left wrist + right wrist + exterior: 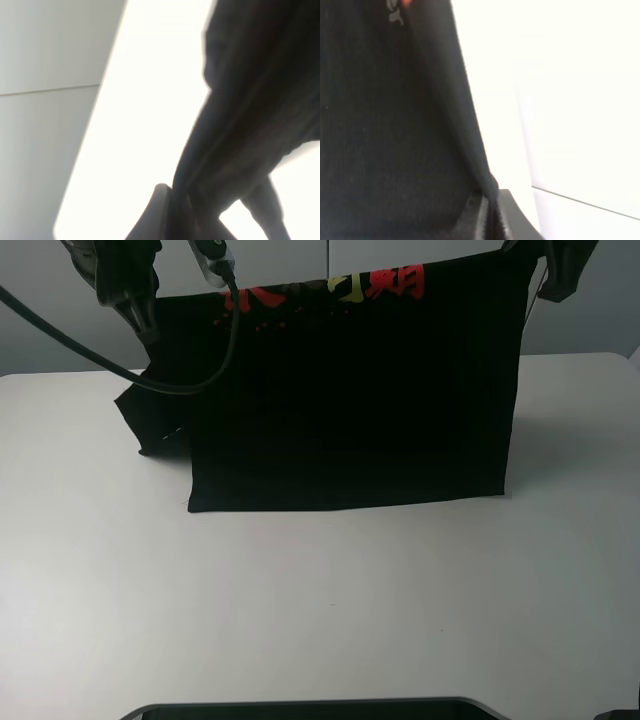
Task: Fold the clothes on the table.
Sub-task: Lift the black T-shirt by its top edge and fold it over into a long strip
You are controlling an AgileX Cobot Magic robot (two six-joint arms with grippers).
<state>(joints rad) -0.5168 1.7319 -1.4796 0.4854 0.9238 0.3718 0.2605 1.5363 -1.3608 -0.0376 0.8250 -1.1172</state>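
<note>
Fabric of the black T-shirt [350, 400] is suspended as a flat curtain over the 12 o'clock half of the table [320, 620]. The hem [340, 502] touches the surface and the printed chest [370, 285] is uppermost. One sleeve [150, 415] droops at 9 o'clock of the body. The garment is judged light, limp and not slippery. It will sag wherever it is unsupported, so hold is best taken at edges or corners. The left tool [140, 312] is clamped on the upper corner at 10 o'clock, and the right tool [555, 270] on the corner at 2 o'clock.
</note>
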